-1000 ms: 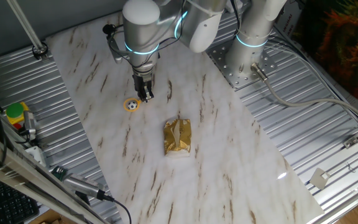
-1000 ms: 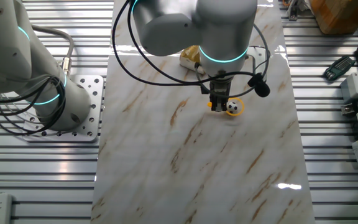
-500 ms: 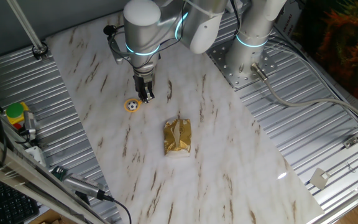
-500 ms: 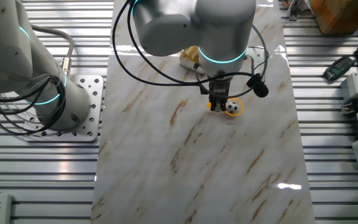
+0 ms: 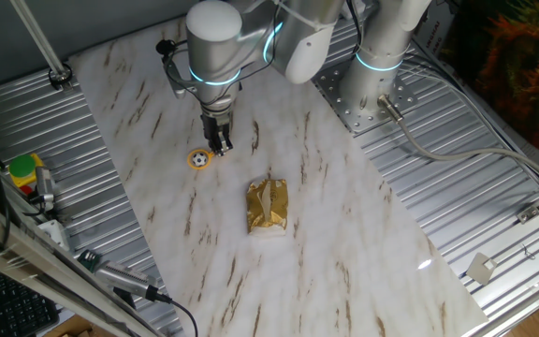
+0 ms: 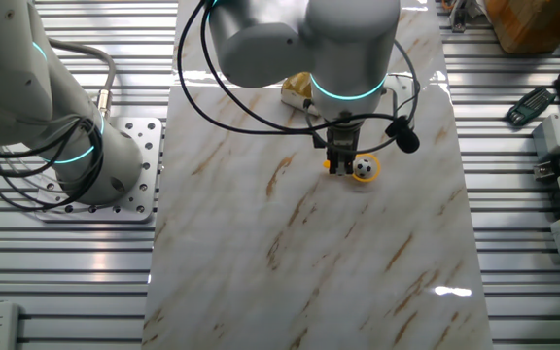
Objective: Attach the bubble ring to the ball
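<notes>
Ball (image 5: 198, 158) inside bubble ring (image 6: 372, 171) lies just beside end effector (image 5: 220, 147); grip state unclear.

Gold packet (image 6: 298, 88) largely behind the arm; tool (image 6: 342, 165) gap too small to read.

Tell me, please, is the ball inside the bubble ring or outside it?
Inside: the ball sits within the bubble ring, whose orange hoop encircles it on the table in both views.

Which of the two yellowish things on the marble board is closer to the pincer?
The bubble ring, the small orange-yellow hoop around the ball, right beside the pincer. The gold packet lies farther off, mid-board.
</notes>
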Motion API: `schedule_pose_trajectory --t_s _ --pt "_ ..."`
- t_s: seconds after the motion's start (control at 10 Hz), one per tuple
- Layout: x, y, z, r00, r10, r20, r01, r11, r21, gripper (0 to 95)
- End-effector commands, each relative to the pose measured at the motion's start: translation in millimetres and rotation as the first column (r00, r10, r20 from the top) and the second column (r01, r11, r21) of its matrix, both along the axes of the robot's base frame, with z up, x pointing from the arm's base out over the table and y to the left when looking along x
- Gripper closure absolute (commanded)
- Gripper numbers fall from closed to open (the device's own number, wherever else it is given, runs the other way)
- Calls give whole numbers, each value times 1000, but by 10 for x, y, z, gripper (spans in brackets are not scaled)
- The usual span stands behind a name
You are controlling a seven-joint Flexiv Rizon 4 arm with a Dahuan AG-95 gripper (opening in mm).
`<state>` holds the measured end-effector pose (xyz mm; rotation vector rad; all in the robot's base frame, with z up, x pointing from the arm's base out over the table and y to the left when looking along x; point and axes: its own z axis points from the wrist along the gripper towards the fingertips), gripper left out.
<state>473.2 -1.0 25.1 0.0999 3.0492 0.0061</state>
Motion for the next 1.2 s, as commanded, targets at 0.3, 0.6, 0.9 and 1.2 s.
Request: schedule_pose_trajectory --t_s 0.3,0.6,0.9,1.2 --pt "5 0 -18 1000 1 0 -1 1000 0 950" --pt "4 1 -31 1000 1 -6 -1 1000 0 950" --pt "4 2 -36 1000 2 -21 -2 1000 1 950" --pt "8 2 -36 999 4 -38 -4 1000 2 950"
